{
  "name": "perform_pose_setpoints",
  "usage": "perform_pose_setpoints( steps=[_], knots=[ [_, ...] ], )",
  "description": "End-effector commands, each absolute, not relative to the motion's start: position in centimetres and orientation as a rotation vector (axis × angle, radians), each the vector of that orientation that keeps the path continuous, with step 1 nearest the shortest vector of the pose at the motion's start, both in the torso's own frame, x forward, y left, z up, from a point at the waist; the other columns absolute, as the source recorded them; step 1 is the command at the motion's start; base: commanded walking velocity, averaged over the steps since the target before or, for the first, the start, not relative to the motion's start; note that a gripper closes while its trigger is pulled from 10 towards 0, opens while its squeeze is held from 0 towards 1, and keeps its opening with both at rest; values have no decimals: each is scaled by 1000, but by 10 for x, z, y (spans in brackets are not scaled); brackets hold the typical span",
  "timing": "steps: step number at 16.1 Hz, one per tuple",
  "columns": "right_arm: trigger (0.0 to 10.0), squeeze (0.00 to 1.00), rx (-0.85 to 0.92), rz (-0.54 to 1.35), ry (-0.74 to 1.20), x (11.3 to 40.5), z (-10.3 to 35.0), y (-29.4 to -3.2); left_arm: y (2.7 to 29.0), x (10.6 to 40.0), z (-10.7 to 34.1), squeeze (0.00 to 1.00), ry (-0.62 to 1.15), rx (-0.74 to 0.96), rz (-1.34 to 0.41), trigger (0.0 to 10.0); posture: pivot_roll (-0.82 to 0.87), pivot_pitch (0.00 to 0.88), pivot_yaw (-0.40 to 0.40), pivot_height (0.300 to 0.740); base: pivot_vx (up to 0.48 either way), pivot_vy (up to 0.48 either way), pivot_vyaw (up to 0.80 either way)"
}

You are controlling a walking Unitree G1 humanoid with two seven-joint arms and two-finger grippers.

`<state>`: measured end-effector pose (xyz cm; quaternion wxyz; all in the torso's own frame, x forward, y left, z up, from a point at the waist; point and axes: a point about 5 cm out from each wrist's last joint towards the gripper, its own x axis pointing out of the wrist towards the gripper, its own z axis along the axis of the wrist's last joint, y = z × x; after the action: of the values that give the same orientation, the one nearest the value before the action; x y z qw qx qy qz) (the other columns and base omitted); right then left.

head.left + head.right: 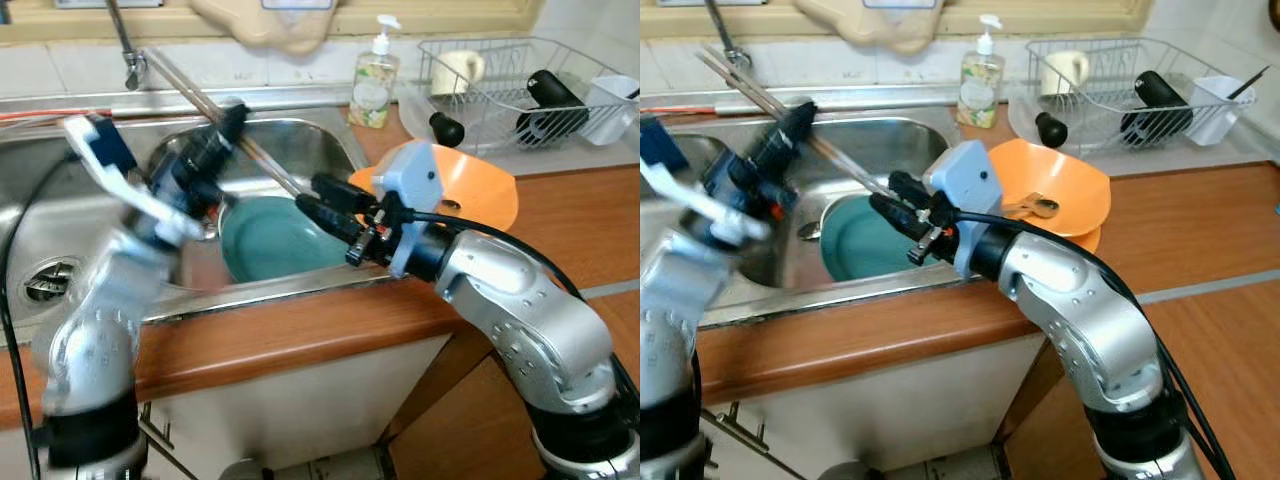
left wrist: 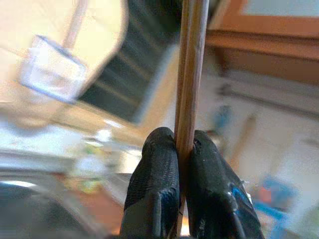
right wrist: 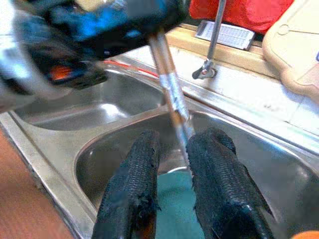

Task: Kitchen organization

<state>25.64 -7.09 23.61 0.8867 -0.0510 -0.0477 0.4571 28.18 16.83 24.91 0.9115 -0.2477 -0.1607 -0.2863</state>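
Kitchen counter of orange-brown wood (image 1: 300, 335) with a stainless double sink (image 1: 300, 135) set into it, below a tiled wall and a tap (image 1: 128, 55).

Item 1: pair of chopsticks (image 1: 195, 95), long and thin, wooden toward one end and metallic toward the other. Position: slanting above the right-hand sink basin, one end up by the tap, the other down toward the basin's right side. Held in the left gripper (image 2: 184, 149), whose two black fingers (image 2: 154, 184) are pinched tight on the shafts with no gap showing.

Item 2: right gripper (image 3: 174, 164), reaching in over the counter edge to the lower end of the chopsticks. Its fingers (image 3: 132, 189) stand narrowly parted, the metallic tips lying between them and against the inner face of one finger; whether they are actually clamped cannot be told.

Item 3: teal plate (image 1: 275, 240), lying in the bottom of the right basin, directly under the right gripper.

Item 4: orange bowl (image 1: 480, 190), on the counter just right of the sink, tilted, a small metal piece (image 1: 1035, 207) inside it.

Item 5: soap dispenser (image 1: 375, 80), pump type, upright behind the sink's right corner.

Item 6: wire dish rack (image 1: 520, 90), at the far right of the counter, holding a pale mug (image 1: 460, 70), a white cup (image 1: 610, 105) and dark utensils (image 1: 550, 100).

Item 7: cream-coloured board (image 1: 265, 25), hanging on the wall above the sink.
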Motion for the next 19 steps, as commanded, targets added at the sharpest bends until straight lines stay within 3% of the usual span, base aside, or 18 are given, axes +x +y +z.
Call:
perform_pose_setpoints(
  steps=[1,2,7,8,9,10,15,19],
  knots=[
    [10000,0,-116,932,-96,254,237,-74,172,291,238,0,-262,-488,-514,0,-75,0,10,740,0,0,0],
    [10000,0,-125,932,-92,252,236,-74,177,306,223,0,-159,-469,-405,0,-84,0,15,740,0,0,0],
    [10000,0,-148,911,-68,247,230,-74,188,338,198,0,-26,-470,-148,0,-95,0,21,740,0,0,0],
    [10000,0,-144,908,-60,246,229,-73,192,342,191,0,17,-475,-90,1020,-100,0,24,740,0,0,0],
    [10000,0,-145,911,-44,243,227,-73,195,345,181,0,82,-464,-44,10000,-103,0,31,740,0,0,0],
    [10000,1000,-154,907,-22,241,222,-73,199,346,167,1000,157,-455,18,10000,-104,0,33,740,0,0,0],
    [10000,1000,-97,858,-2,241,219,-77,207,348,155,1000,213,-413,90,10000,-102,0,32,740,0,0,0],
    [10000,1000,-66,740,-133,246,241,-82,200,345,180,1000,44,-252,-62,10000,-94,0,32,740,0,0,0]
  ],
)
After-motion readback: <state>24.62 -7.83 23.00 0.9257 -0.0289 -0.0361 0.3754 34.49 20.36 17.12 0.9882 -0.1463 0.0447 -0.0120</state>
